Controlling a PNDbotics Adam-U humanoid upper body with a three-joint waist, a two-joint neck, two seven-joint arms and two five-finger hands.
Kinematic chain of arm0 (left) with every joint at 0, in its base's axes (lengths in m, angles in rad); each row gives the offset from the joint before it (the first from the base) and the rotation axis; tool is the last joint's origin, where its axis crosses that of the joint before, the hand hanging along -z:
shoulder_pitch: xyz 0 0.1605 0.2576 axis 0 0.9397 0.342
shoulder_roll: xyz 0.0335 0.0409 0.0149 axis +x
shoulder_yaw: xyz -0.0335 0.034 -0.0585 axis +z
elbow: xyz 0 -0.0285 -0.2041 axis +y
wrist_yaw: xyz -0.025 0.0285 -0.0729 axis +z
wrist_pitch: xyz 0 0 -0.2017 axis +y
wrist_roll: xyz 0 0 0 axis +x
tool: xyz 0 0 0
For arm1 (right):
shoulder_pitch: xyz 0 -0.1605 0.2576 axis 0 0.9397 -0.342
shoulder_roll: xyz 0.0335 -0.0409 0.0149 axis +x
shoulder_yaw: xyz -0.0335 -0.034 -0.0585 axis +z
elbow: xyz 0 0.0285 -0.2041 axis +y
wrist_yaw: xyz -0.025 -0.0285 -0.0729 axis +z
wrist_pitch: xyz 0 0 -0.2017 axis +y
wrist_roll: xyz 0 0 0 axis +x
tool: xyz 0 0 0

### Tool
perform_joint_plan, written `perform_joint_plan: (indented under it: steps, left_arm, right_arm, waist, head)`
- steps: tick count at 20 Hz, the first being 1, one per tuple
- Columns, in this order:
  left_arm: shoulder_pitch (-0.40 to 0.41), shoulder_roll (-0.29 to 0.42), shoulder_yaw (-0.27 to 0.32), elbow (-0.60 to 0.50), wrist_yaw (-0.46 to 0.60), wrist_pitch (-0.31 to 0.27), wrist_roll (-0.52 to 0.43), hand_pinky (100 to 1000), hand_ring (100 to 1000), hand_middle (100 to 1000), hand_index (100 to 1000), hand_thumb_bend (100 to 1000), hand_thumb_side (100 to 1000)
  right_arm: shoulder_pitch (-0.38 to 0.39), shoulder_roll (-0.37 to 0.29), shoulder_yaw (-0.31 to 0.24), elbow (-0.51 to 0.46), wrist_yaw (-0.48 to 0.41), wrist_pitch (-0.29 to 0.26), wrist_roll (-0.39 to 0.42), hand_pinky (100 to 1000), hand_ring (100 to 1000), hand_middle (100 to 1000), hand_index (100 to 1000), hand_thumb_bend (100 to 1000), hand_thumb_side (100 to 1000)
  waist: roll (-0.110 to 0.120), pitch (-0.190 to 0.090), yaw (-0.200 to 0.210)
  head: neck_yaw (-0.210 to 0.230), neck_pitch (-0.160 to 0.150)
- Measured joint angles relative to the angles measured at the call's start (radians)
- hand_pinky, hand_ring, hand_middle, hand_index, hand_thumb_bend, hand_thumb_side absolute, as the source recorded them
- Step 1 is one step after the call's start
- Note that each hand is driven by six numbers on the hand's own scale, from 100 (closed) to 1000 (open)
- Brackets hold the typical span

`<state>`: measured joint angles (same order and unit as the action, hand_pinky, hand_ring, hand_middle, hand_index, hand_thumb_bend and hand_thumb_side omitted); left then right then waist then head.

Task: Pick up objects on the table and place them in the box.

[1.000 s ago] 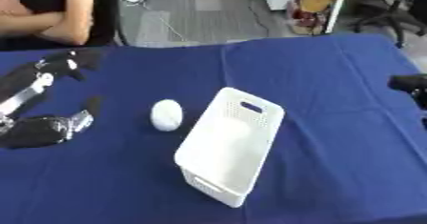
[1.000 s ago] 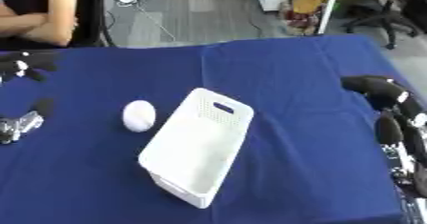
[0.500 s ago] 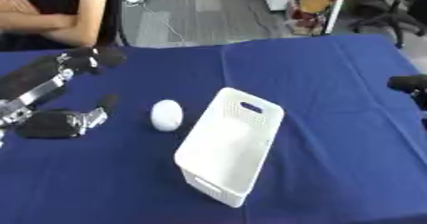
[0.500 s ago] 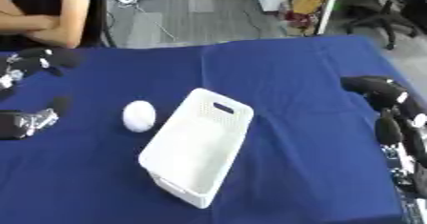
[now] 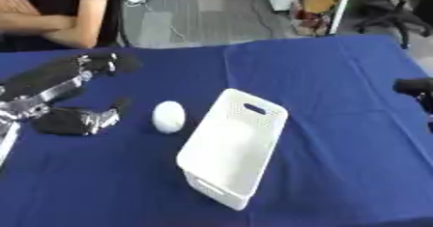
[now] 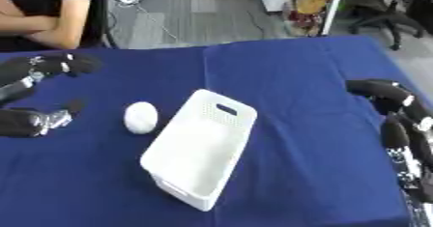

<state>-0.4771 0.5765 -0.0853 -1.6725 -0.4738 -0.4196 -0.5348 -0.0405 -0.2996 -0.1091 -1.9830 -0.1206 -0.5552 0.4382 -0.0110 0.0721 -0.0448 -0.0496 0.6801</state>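
I count one white ball (image 5: 168,117) on the blue table (image 5: 338,100), lying just left of the one white box (image 5: 233,147), near it but not touching. The box lies askew, its open top up, with nothing inside that I can see and a handle slot in its far end wall. My left hand (image 5: 72,76) is over the table's left side, well left of the ball, fingers spread apart and holding nothing. My right hand (image 6: 397,110) shows at the right edge, fingers relaxed and apart, also holding nothing.
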Motion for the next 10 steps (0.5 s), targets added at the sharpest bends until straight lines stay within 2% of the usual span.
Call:
perform_joint_plan:
  steps: [7,10]
  left_arm:
    - [-0.072,-0.011,-0.036,0.105,-0.042,-0.025,0.008,746,801,869,962,929,747]
    - [-0.103,-0.022,-0.047,0.148,-0.064,-0.033,0.016,739,798,873,966,883,763]
  right_arm:
    - [0.001,0.0,0.002,0.0,-0.001,0.0,0.002,848,837,768,863,100,675]
    - [0.001,0.0,0.005,0.0,-0.002,0.0,0.002,848,837,768,863,100,675]
  waist:
    - [-0.003,-0.001,0.001]
    - [-0.004,-0.001,0.001]
  head:
    - [0.006,0.0]
    - [0.006,0.0]
